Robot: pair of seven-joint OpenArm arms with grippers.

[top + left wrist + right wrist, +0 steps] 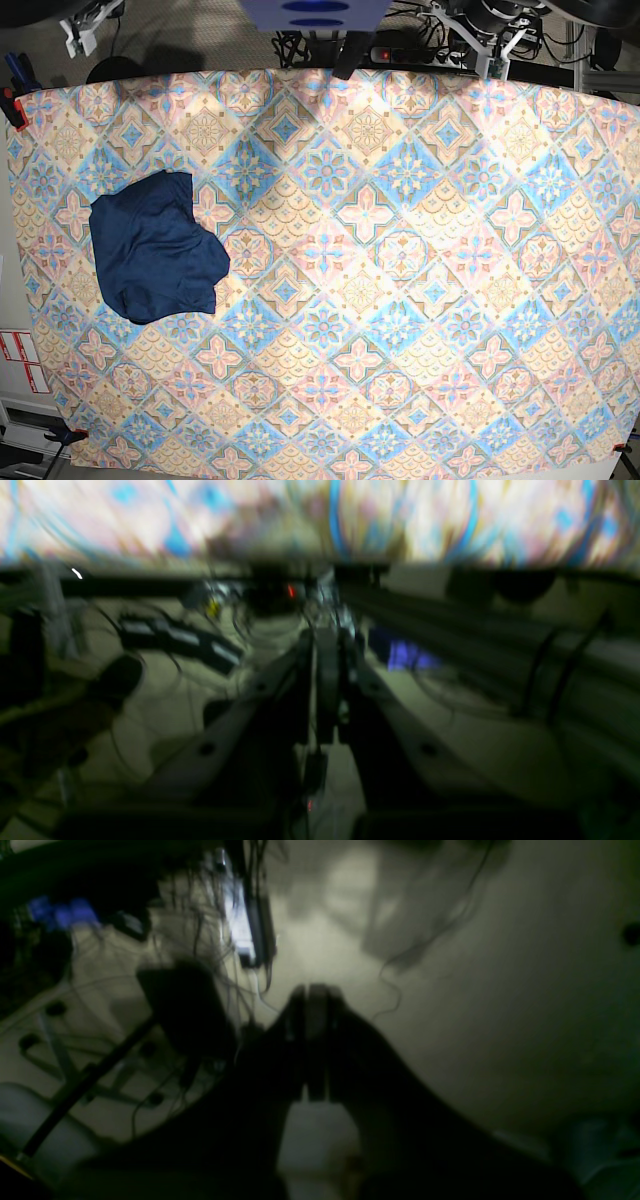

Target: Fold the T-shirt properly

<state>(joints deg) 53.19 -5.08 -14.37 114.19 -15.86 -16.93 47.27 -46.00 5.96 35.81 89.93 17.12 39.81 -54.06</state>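
The T-shirt (155, 247) lies bunched at nine o'clock on the table (420, 300); left gripper (327, 645) and right gripper (310, 995) are both pressed together, empty.

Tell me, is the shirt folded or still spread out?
Folded. In the base view the shirt lies as a compact dark blue bundle near the left edge of the patterned cloth, with no sleeves sticking out.

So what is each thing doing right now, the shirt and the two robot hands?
T-shirt: folded into a small bundle, lying near the cloth's left side, nothing touching it.
Left gripper: shut, holding nothing, off the table.
Right gripper: shut, holding nothing, off the table.
Patterned tablecloth: spread flat over the table.
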